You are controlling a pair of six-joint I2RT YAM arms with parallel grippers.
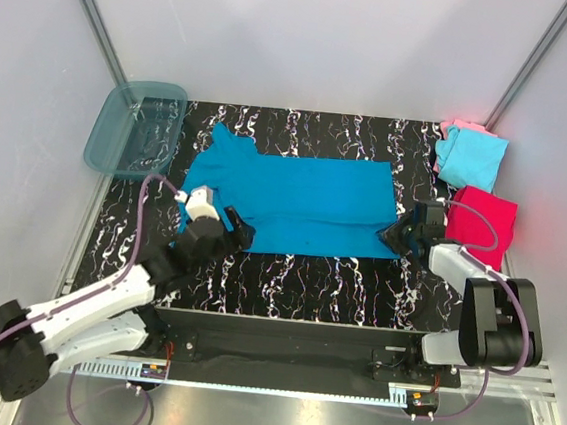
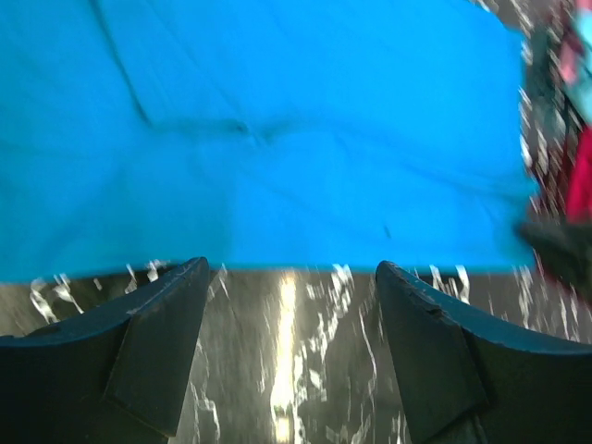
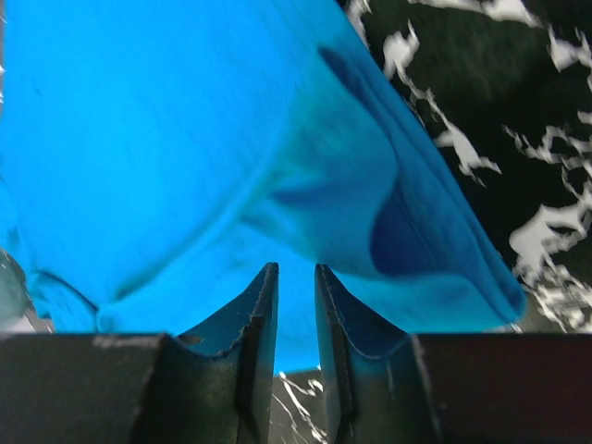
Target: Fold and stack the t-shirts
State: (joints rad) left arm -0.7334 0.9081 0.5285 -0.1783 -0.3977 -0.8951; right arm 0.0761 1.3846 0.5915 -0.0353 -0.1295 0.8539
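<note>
The large teal-blue t-shirt [image 1: 295,199] lies spread flat across the black marbled table [image 1: 308,275]. My left gripper [image 1: 239,228] is open and empty at the shirt's near left edge; in the left wrist view [image 2: 291,268] the shirt [image 2: 277,139] lies just beyond the fingertips. My right gripper [image 1: 397,234] is at the shirt's near right corner. In the right wrist view [image 3: 296,268] its jaws are nearly closed, with the shirt [image 3: 185,139] lying below the tips. A light cyan shirt [image 1: 473,157] lies on a pale pink one [image 1: 458,126] at back right. A magenta-red shirt [image 1: 483,224] lies beside my right gripper.
A translucent teal plastic tub [image 1: 136,128] stands at the back left corner of the table. White walls with metal posts close in the sides and back. A metal rail [image 1: 277,383] runs along the near edge by the arm bases.
</note>
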